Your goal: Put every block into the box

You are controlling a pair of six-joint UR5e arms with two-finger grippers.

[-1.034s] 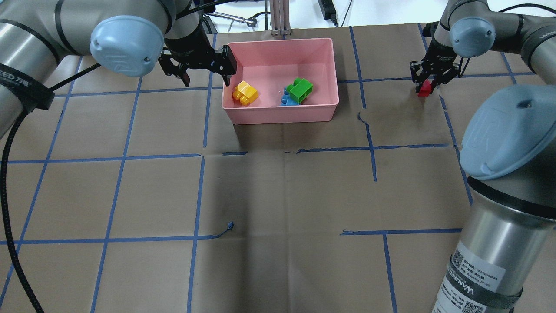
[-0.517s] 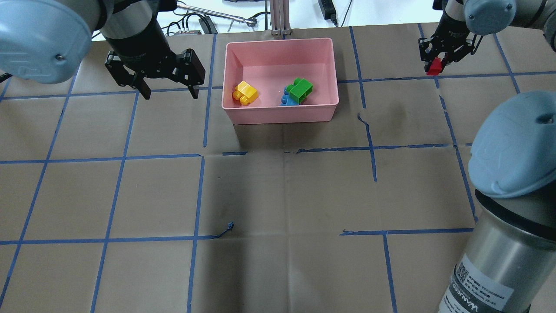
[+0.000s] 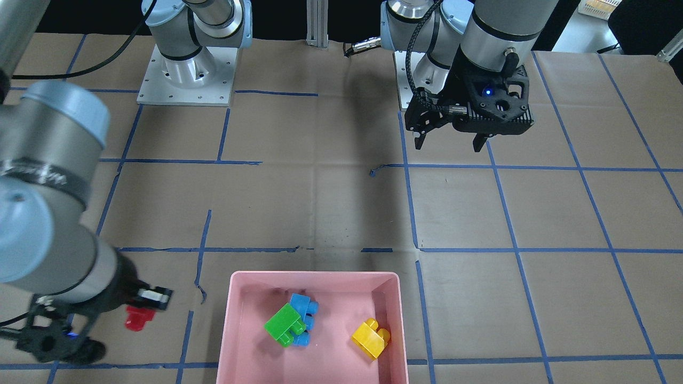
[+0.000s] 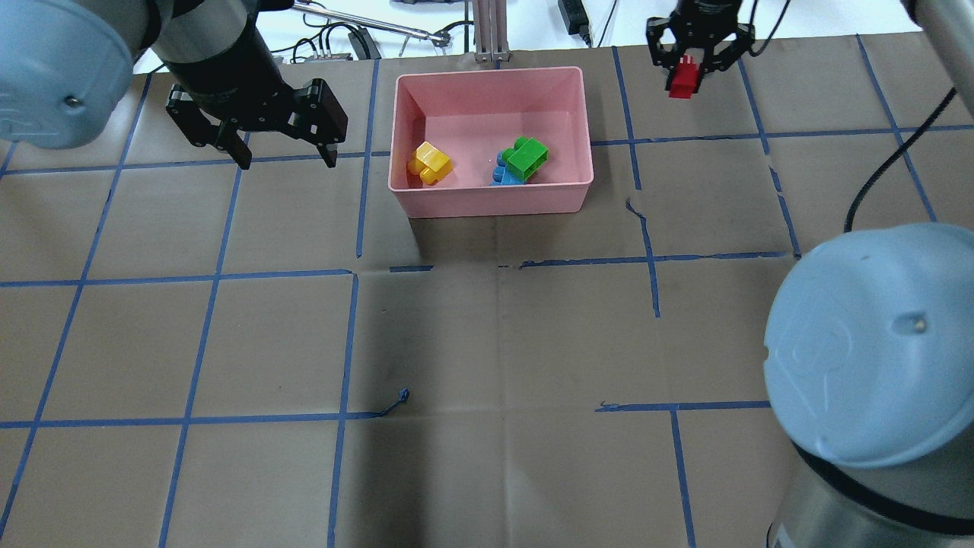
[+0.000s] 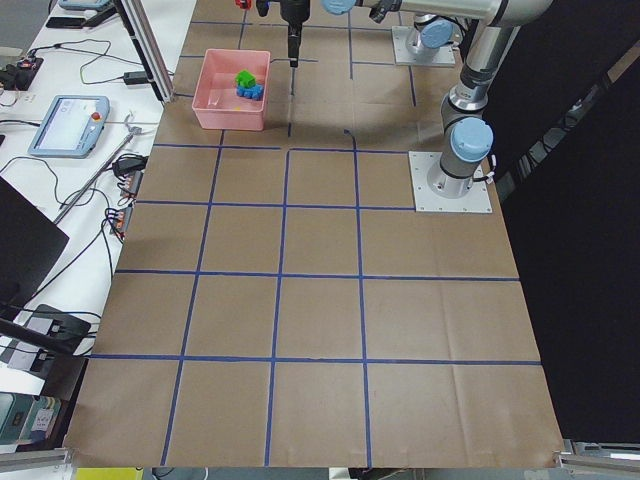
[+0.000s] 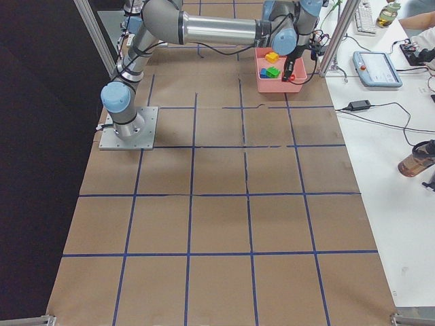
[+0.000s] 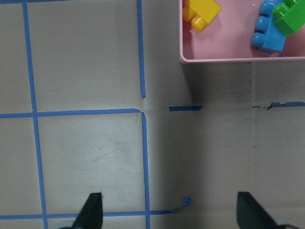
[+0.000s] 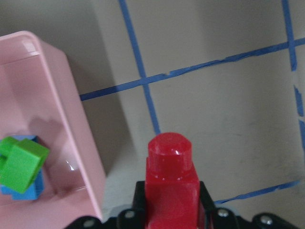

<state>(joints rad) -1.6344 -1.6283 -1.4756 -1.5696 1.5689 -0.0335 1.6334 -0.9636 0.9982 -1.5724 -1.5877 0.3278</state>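
The pink box [image 4: 487, 199] stands at the far middle of the table. In it lie the yellow brick [image 4: 430, 162], the green brick [image 4: 526, 157] and, under the green one, the blue brick [image 4: 501, 173]. My right gripper [image 4: 692, 72] is shut on the red brick [image 4: 683, 78] and holds it in the air to the right of the box, beyond its far right corner. The right wrist view shows the red brick [image 8: 171, 186] beside the box wall [image 8: 81, 129]. My left gripper [image 4: 287, 156] is open and empty, left of the box.
An aluminium post [image 4: 487, 30], cables and tools lie beyond the table's far edge. Both arm bases [image 3: 187, 80] stand on the robot's side. My right arm's elbow [image 4: 867, 342] fills the near right of the overhead view. Blue tape lines grid the brown table cover.
My right gripper has lifted the red brick off the table and carried it left toward the box. My left gripper has drawn away from the box's left rim to the left, still open.
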